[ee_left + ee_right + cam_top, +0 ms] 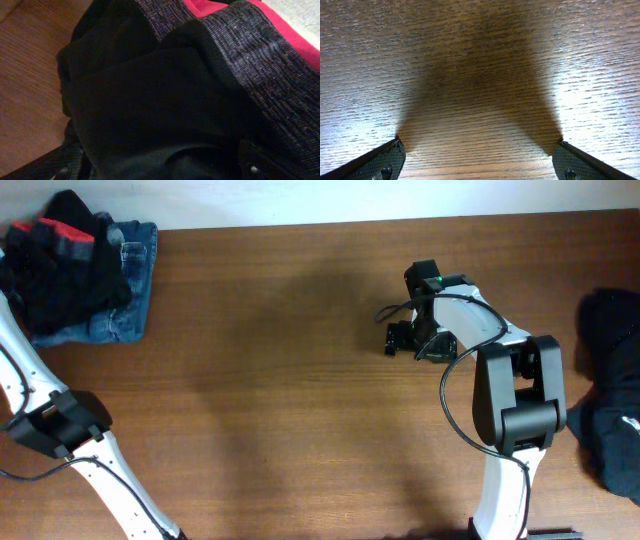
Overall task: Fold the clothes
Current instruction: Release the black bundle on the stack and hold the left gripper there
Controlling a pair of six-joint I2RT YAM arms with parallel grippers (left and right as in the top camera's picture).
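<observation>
The clothes lie in two places. At the table's far left corner a black garment with red trim (62,262) sits bunched on folded blue denim jeans (128,305). In the left wrist view that black fabric (150,100) and its red trim (295,30) fill most of the frame. My left gripper (160,169) hangs right over it, its fingers (64,167) spread wide to either side, open, with cloth bulging between them. Another dark garment (612,385) lies heaped at the right edge. My right gripper (479,160) stands open over bare wood, seen mid-table (405,338), holding nothing.
The brown wooden table (270,380) stretches between the two heaps. My left arm's white links (110,470) cross the front left corner. The right arm's base column (505,470) rises near the front right, close to the dark heap.
</observation>
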